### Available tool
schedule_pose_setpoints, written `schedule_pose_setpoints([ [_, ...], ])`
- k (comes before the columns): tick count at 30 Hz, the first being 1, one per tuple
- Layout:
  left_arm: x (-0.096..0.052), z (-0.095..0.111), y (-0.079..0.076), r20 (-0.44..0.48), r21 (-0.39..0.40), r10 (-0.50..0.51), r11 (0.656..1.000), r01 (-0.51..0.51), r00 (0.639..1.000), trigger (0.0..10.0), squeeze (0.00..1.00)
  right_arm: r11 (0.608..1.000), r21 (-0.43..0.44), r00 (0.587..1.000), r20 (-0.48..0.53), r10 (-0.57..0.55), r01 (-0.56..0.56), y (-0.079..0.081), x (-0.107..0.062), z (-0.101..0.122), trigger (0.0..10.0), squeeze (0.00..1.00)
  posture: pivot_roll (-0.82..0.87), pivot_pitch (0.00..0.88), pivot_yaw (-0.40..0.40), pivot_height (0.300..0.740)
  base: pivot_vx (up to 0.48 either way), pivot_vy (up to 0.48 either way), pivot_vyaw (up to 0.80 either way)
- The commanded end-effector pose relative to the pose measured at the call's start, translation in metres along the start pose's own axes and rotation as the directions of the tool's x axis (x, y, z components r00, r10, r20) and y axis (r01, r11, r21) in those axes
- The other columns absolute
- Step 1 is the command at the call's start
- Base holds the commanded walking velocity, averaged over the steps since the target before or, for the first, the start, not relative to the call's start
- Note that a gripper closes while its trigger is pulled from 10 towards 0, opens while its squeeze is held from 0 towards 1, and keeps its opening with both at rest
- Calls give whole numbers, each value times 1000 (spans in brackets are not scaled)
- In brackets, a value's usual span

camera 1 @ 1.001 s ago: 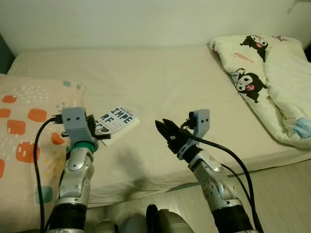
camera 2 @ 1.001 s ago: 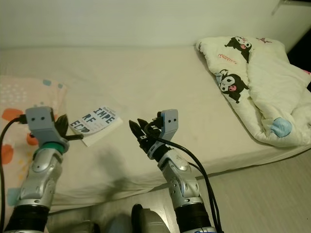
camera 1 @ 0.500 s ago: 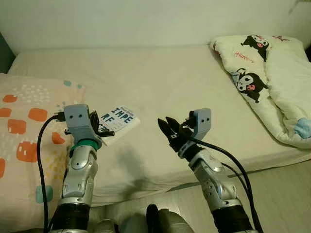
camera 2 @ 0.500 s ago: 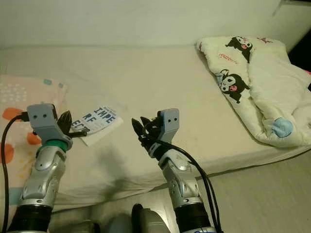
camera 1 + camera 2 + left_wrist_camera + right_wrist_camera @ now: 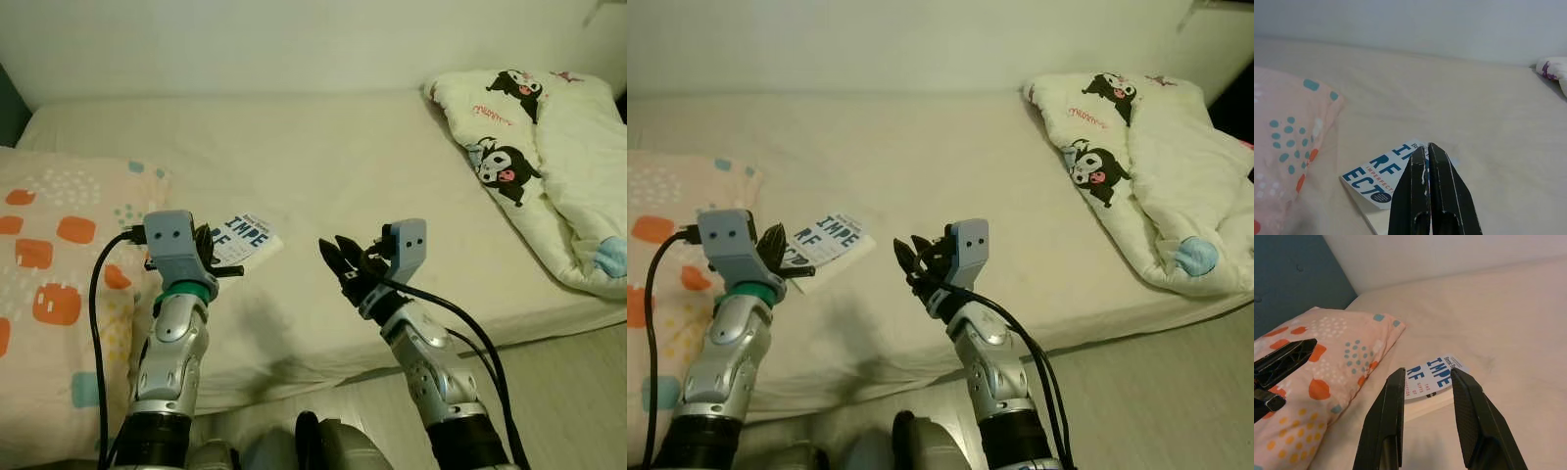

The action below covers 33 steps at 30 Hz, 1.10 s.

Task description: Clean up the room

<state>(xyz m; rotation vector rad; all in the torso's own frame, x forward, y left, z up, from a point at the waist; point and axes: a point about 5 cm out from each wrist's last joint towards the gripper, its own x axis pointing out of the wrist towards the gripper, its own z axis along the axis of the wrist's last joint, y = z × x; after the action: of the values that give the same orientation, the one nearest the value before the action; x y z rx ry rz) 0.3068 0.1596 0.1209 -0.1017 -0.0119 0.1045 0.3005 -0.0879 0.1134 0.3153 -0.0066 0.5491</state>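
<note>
Book point(image 5: 243, 238) flat on the bed point(image 5: 323, 157), just beside the patterned pillow point(image 5: 59, 284). Left claw point(image 5: 1426, 149) pressed together, empty, poised over the book's near edge; contact hard to judge, perhaps just short. Right claw point(image 5: 1425, 377) spread apart, empty, raised above the mattress, aimed toward the book. Cartoon-print quilt point(image 5: 534, 147) bunched at the bed's right end.

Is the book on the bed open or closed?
Closed: the book lies flat on the bed, front cover up, page edges showing along its side.

Bed point(image 5: 353, 157) carries book point(image 5: 245, 237), pillow point(image 5: 59, 255), blanket point(image 5: 549, 147).
</note>
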Motion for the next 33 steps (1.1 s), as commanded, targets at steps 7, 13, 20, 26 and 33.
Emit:
schedule_pose_setpoints([
  [7, -3, -6, -1, -30, 7, -5, 1000, 6, 1000, 10000, 0, 1000, -1, 1000, -5, -24, 24, -4, -4, -3, 10000, 0, -12, 109, -36, 625, 0, 0, 0],
  [13, -3, -5, -2, -30, 8, -7, 1000, 8, 1000, 10000, 0, 1000, 0, 1000, -4, -25, 25, -4, -4, -3, 10000, 0, -13, 109, -33, 600, 0, 0, 0],
  [20, -2, -5, -2, -31, 11, -11, 1000, 12, 999, 10000, 0, 1000, 5, 1000, 2, -26, 26, -4, -5, -3, 10000, 0, -14, 106, -31, 585, 0, 0, 0],
  [26, -2, -5, -2, -31, 14, -14, 1000, 15, 999, 10000, 0, 1000, 9, 1000, 7, -25, 25, -4, -4, -1, 10000, 0, -13, 103, -29, 585, 0, 0, 0],
  [33, -3, -5, -1, -31, 16, -16, 1000, 17, 999, 10000, 0, 1000, 12, 1000, 9, -19, 19, -3, -5, -2, 10000, 0, -12, 103, -28, 585, 0, 0, 0],
])
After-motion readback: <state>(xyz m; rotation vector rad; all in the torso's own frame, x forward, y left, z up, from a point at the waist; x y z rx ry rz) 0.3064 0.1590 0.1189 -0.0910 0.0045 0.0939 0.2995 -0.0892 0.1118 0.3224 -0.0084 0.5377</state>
